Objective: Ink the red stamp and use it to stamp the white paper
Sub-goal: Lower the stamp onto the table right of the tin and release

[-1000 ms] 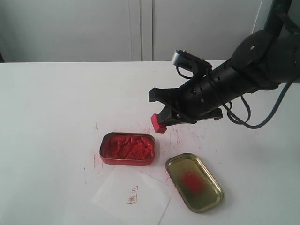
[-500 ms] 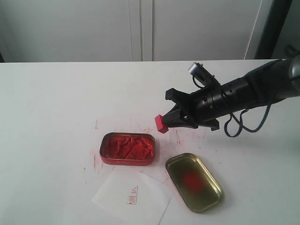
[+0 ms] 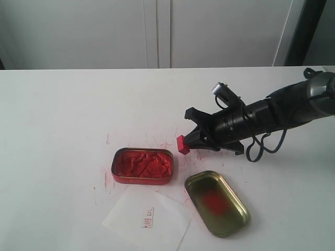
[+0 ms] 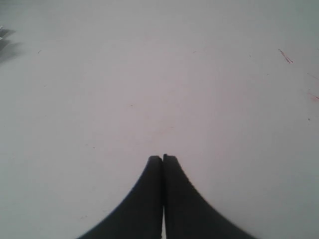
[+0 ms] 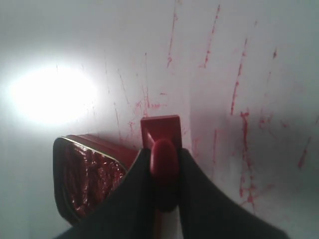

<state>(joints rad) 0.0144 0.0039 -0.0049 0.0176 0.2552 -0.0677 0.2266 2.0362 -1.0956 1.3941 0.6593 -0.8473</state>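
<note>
Exterior view: the red stamp (image 3: 181,144) is clamped in the right gripper (image 3: 188,142), just beside the ink tin (image 3: 142,166) — the white paper (image 3: 147,218) is laid nearby. The left gripper (image 4: 163,159) is pressed closed, empty.

The left tool (image 4: 163,158) hangs over a plain white surface (image 4: 149,74). Its two black fingers (image 4: 144,199) are pressed together along their inner edges, with only a thin seam between them and nothing held at the blunt tips. The fingers flare apart towards the wrist. The surface ahead of the tips is bare and evenly lit, with a few tiny specks. Well off to one side lies a short red scratch (image 4: 285,56), with fainter red flecks (image 4: 314,96) near it. At the opposite far corner sits a grey shadowy patch (image 4: 6,45), too dim to identify.
</note>
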